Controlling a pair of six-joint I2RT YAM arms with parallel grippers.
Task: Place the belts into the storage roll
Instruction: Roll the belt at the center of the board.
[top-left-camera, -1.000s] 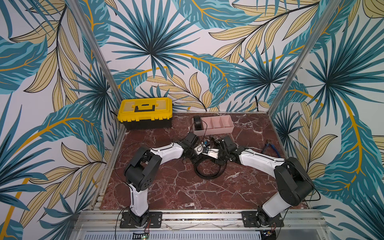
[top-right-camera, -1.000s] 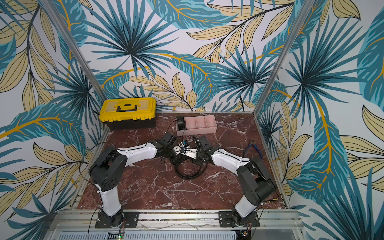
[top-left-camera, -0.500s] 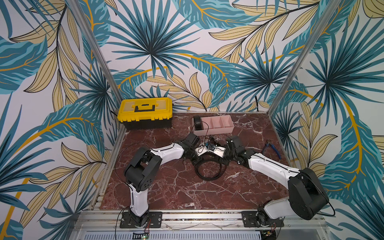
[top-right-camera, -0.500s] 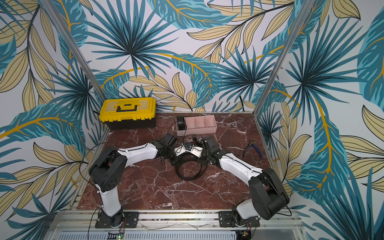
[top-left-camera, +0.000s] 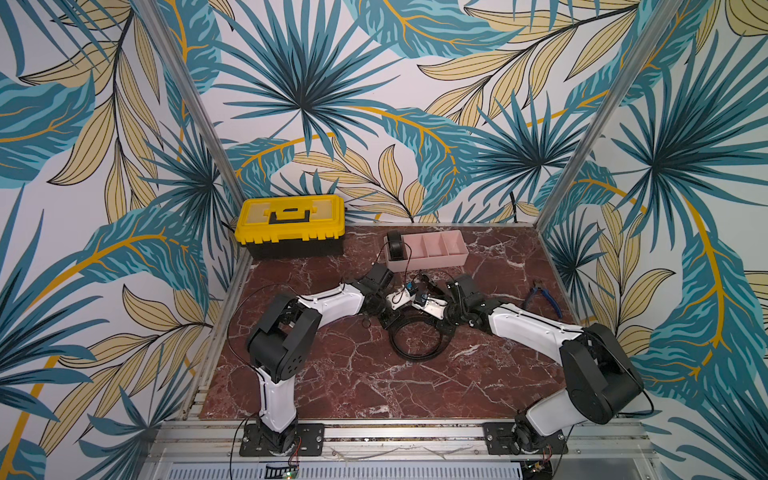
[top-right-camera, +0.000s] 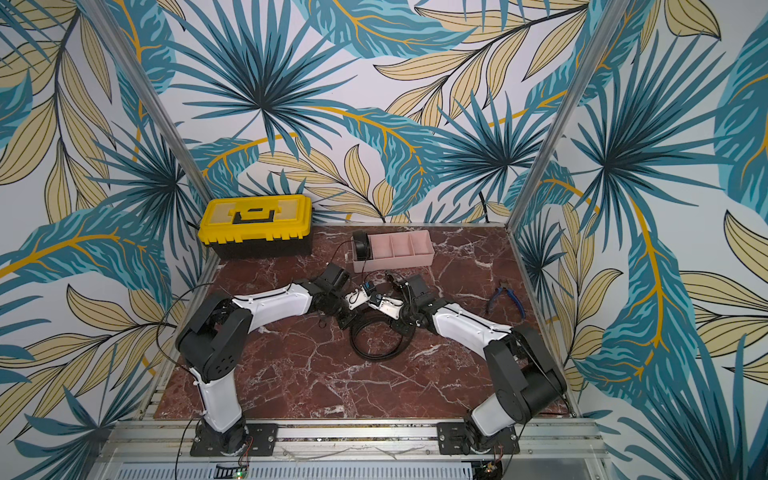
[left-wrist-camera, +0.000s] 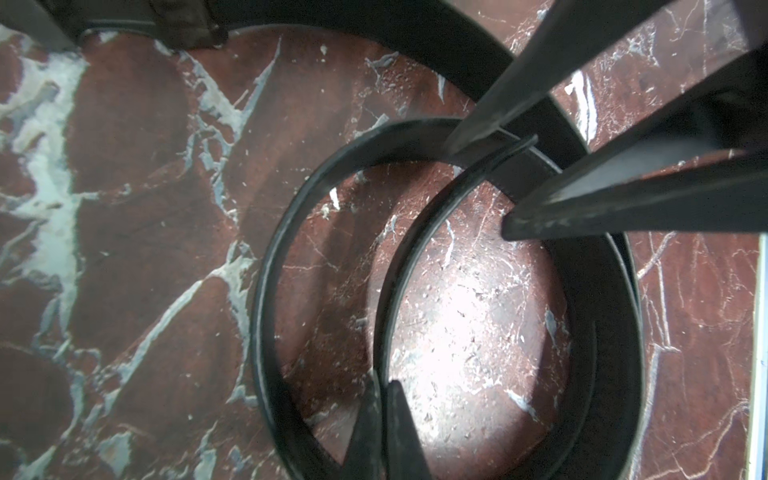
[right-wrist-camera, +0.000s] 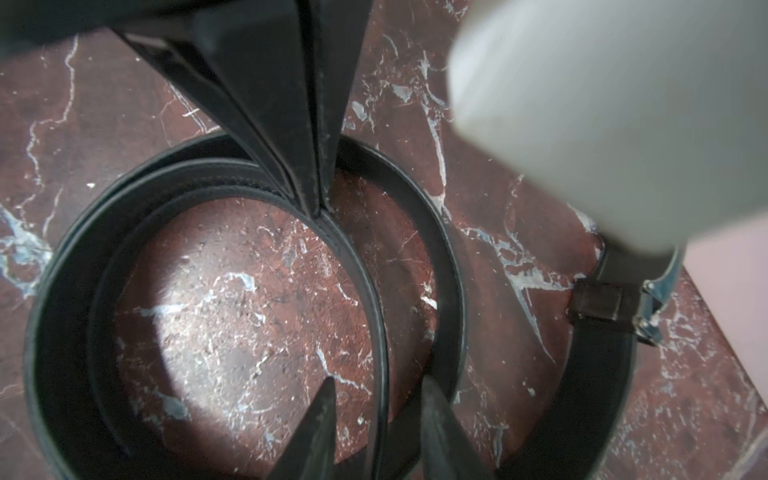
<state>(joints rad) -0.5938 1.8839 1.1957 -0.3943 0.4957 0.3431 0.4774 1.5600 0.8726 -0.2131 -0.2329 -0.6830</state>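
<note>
Coiling the loose belt (right-wrist-camera: 58, 266) just in front of the tray (top-left-camera: 428, 262), we hold its inner turn pinched in the left gripper (left-wrist-camera: 380, 432). The right gripper (right-wrist-camera: 378, 419) stands jaws apart astride the same strap, which runs between them. The other belt (top-left-camera: 397, 246) sits coiled inside the tray.

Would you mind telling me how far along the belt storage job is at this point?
Roughly halfway. Done: one coiled belt sits in the end compartment of the pink divided tray. In hand: the second belt lies loosely coiled on the marble table; the left gripper is shut on it, and the right gripper straddles a turn, open. Left: tighten that coil and place it in a free compartment.
</note>
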